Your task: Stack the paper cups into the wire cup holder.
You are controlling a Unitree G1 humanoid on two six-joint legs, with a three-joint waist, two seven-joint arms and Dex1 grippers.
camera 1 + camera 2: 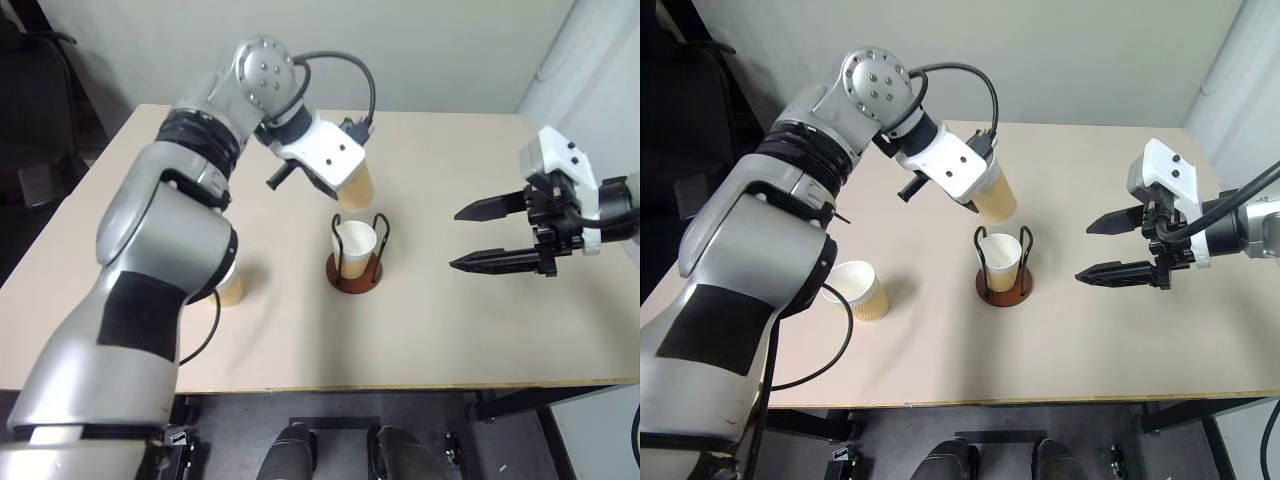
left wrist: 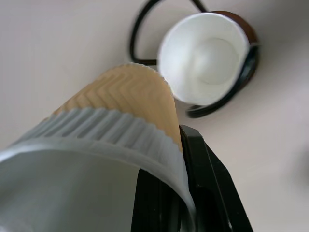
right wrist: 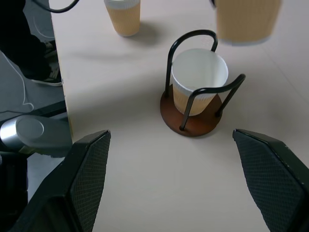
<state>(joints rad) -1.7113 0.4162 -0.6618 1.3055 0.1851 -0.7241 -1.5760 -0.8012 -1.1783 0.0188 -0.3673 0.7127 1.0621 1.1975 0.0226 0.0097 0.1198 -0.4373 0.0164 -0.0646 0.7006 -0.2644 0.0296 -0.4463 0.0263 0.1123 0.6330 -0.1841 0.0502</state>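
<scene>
While one cup (image 1: 1001, 257) sits upright in the holder (image 1: 1004, 283) mid-table, my left claw (image 1: 985, 195), angled steeply down, pinches a second cup (image 1: 997, 198) just above it, a third cup (image 1: 860, 288) stands left, and my right claw (image 1: 1108, 247) hovers spread beside the holder.

paper cups (image 1: 858, 288): no print or logo legible, plain ribbed sleeve
wire cup holder (image 3: 193, 121): no label or marking readable
left gripper (image 2: 193, 193): no lettering visible on its black fingers
right gripper (image 1: 478, 236): no lettering or numbers readable on fingers or white housing
table (image 1: 480, 330): bare surface, no signs or stickers
overall: no readable text anywhere
</scene>
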